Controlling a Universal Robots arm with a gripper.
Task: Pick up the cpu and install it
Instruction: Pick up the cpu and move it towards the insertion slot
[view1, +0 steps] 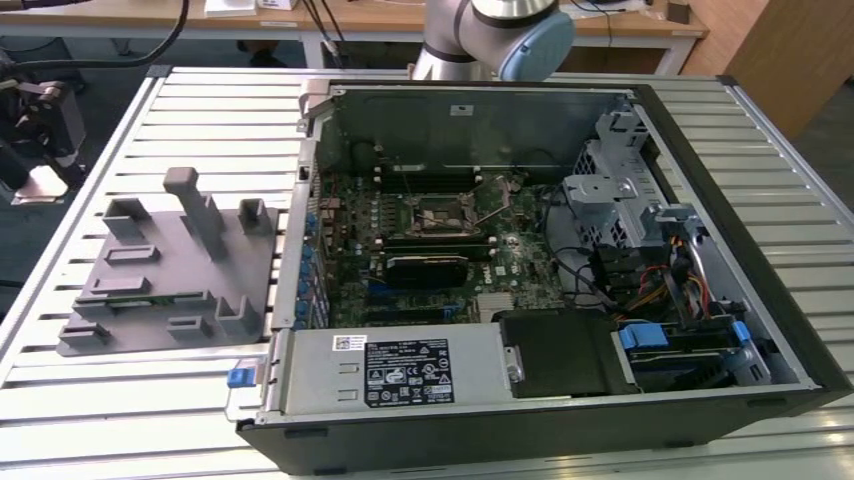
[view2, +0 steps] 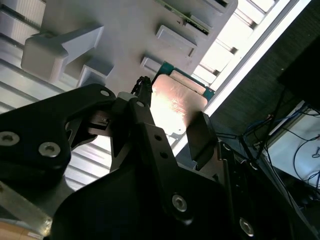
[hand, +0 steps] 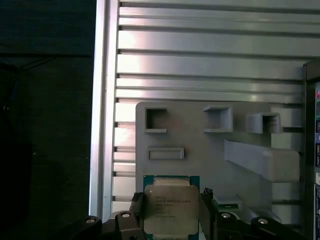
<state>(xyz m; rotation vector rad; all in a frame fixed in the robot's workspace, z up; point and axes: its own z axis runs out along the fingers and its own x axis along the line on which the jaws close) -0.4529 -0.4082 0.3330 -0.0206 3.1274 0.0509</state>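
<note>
The arm (view1: 497, 35) stands behind the computer case (view1: 601, 428). In the first wrist view the gripper (hand: 172, 199) points down over the grey fixture plate (hand: 200, 150), near its edge. Its fingers (hand: 138, 205) clamp opposite sides of the cpu (hand: 171, 212), which faces silvery top up well above the plate.

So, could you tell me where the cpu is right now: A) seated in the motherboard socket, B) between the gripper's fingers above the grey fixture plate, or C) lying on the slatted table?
B: in the first wrist view the cpu sits clamped in the gripper over the fixture plate.
</note>
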